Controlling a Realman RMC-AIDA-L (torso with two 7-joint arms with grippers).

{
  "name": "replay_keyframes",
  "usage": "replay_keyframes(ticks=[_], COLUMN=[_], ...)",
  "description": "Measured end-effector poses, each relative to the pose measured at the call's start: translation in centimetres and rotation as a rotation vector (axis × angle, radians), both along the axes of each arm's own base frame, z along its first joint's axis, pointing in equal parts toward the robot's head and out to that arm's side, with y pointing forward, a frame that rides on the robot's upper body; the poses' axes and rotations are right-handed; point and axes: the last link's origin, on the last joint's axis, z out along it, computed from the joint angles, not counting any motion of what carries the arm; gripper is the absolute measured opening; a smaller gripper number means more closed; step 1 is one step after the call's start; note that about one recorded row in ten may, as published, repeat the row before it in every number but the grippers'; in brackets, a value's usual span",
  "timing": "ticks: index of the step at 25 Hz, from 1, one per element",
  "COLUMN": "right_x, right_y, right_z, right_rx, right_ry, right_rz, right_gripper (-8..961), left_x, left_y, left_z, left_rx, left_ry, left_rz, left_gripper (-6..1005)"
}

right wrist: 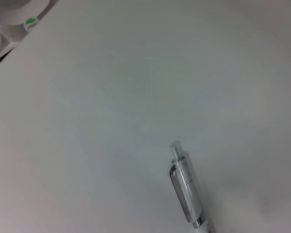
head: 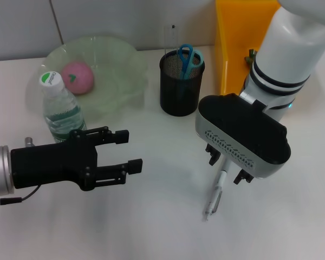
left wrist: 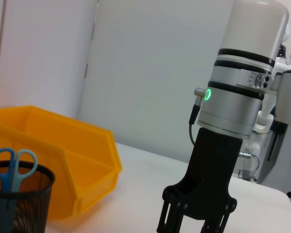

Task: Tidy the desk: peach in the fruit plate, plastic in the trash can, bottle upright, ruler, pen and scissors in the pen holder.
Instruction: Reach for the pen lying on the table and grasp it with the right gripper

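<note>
Clear plastic pen (head: 215, 195) under your right gripper (head: 226, 167).
Its fingers straddle the pen, spread apart; your left gripper (head: 131, 151) hovers open-fingered, empty.

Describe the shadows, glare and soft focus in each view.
Head view: soft shadows lie on the table under the left gripper and the right gripper, around the pen. Left wrist view: even light, a green indicator light glowing on the right arm. Right wrist view: the pen looks soft, the table pale and featureless.
</note>
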Motion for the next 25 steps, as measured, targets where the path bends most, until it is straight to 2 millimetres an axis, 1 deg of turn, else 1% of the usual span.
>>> replay_keyframes(ticks=[8, 13, 16, 25], right_x=[0.2, 0.5, 1.0, 1.3], right_y=[0.0, -0.2, -0.2, 0.1], right_z=[0.0, -0.3, -0.5, -0.9], right_rx=[-0.033, -0.047, -0.062, -0.073], right_ry=[-0.005, -0.009, -0.019, -0.01], right_rz=[0.031, 0.04, 0.031, 0.048], right_gripper=[568, 568, 567, 567], left_x=[-0.3, -0.6, -0.8, -1.0], left_y=[-0.1, -0.1, 0.0, 0.2], left_z=[0.2, 0.2, 0.2, 0.2], left_rx=[0.012, 0.026, 0.033, 0.047], left_ry=[0.011, 0.022, 0.028, 0.037], left_rz=[0.005, 0.012, 0.02, 0.032], left_gripper=[741, 741, 741, 741])
